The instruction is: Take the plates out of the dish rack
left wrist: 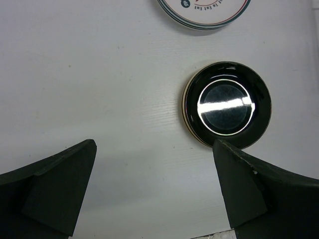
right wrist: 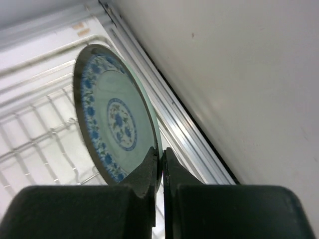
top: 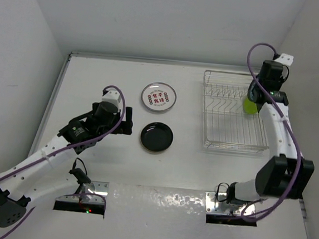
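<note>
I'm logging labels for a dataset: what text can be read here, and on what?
White plate: red characters in its middle, too small to read.
Left wrist view, same plate's face: dark lettering, cut off by the frame and blurred.
No other readable text.

Dish rack (top: 235, 112) sits on the right half of the table (top: 96, 80), towards the back. Left of it I see two plates lying flat on the table: the far plate (top: 158, 97) and, just in front of it but not touching, the near plate (top: 157, 137). My left gripper (top: 127, 122) is just left of the near plate. A third plate (right wrist: 117, 124) stands on edge at the rack's right side, rim pinched in my right gripper (right wrist: 162, 154).
</note>
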`<state>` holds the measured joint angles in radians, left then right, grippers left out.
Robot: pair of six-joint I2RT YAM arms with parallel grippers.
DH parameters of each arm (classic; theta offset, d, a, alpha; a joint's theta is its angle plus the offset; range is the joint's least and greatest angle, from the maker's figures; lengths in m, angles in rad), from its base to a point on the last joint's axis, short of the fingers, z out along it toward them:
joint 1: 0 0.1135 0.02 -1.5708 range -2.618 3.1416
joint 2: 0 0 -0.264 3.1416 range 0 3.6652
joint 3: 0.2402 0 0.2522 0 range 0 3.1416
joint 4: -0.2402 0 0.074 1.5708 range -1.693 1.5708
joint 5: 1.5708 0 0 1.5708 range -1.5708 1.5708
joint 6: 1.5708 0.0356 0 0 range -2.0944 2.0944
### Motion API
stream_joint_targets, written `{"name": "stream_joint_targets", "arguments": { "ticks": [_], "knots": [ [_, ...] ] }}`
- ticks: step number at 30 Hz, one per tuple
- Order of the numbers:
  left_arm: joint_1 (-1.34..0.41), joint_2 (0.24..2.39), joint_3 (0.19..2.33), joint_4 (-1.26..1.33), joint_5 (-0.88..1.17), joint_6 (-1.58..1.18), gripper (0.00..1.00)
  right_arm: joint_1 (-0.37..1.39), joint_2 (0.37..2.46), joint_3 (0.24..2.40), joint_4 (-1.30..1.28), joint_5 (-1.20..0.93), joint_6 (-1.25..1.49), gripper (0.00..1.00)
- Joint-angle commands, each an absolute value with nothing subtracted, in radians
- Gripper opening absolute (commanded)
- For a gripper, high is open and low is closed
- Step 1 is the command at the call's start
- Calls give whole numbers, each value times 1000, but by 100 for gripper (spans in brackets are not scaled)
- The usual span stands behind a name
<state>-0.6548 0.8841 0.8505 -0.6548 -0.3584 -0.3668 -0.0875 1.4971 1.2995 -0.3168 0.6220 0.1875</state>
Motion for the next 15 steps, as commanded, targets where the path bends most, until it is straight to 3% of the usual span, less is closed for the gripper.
{"name": "stream_joint_targets", "arguments": {
  "ticks": [1,6,9,15],
  "knots": [
    [-640,856,859,-618,-362,-348,100,-51,1346,1270,-314,598,278,0],
    [-598,807,873,-575,-246,-347,100,118,1191,1197,-342,502,276,0],
    [-598,744,867,-500,-99,-371,100,198,1144,1125,-345,304,278,0],
    [-600,712,792,-272,115,-480,100,236,1068,863,-125,-370,476,0]
  ]
}}
